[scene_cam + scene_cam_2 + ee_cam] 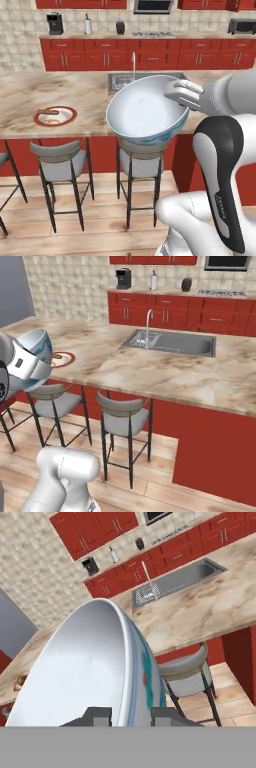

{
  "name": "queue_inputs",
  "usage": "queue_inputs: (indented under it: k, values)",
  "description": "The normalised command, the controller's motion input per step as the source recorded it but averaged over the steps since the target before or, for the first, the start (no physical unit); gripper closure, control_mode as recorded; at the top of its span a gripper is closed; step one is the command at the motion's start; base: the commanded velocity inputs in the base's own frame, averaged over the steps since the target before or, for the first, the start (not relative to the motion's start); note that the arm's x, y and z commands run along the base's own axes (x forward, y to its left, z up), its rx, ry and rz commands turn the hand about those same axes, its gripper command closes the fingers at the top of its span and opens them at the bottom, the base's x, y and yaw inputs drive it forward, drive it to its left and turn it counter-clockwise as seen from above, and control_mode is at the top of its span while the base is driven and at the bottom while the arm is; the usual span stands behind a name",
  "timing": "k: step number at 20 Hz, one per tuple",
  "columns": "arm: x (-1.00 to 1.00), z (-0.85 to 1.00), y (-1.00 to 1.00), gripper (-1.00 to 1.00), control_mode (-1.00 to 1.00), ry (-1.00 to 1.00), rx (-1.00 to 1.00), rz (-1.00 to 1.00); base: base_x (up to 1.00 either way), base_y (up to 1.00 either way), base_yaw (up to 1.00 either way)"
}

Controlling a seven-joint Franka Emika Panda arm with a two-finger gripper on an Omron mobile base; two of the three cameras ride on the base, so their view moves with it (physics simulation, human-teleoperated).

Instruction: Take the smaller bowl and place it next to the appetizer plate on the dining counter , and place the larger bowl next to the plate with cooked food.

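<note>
The gripper (131,714) holds the larger bowl (142,110) by its rim, the fingers (97,716) narrowed on the wall, one inside and one outside. In the hand view the rim runs up from between the two finger tips, with the plain white inside to the left and a strip of blue-green pattern on the outer wall to the right. The bowl is in the air, tilted so its white inside faces the left base view, above the near edge of the dining surface (80,95) and over a grey stool (141,160).

In the right base view the bowl (37,348) shows at the left edge, patterned side out, with the white hand across it.

The plate with cooked food (55,116) lies on the surface well to the left of the bowl, near the front edge, with a brown sausage-like piece and orange bits on it. A second stool (60,160) stands below that plate.

A sink (172,342) with a tall tap (148,323) is set into the surface beyond the bowl. Behind it runs a wall counter of red cupboards (140,55) carrying a coffee machine (54,23).
</note>
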Motion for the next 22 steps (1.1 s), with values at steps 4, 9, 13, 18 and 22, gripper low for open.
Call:
queue_inputs:
  k: [4, 9, 13, 18, 22]
  values:
    - [0.0, 0.0, 0.0, 1.0, 1.0, 0.0, 0.0, 0.0, 0.36, 0.71, -0.28]
    - [0.0, 0.0, 0.0, 1.0, 1.0, 0.0, 0.0, 0.0, 0.45, 0.61, -0.28]
    - [0.0, 0.0, 0.0, 1.0, 1.0, 0.0, 0.0, 0.0, 0.52, 0.7, -0.29]
    - [0.0, 0.0, 0.0, 1.0, 1.0, 0.0, 0.0, 0.0, 0.64, 0.8, -0.31]
    - [0.0, 0.0, 0.0, 1.0, 1.0, 0.0, 0.0, 0.0, 0.69, 0.69, -0.3]
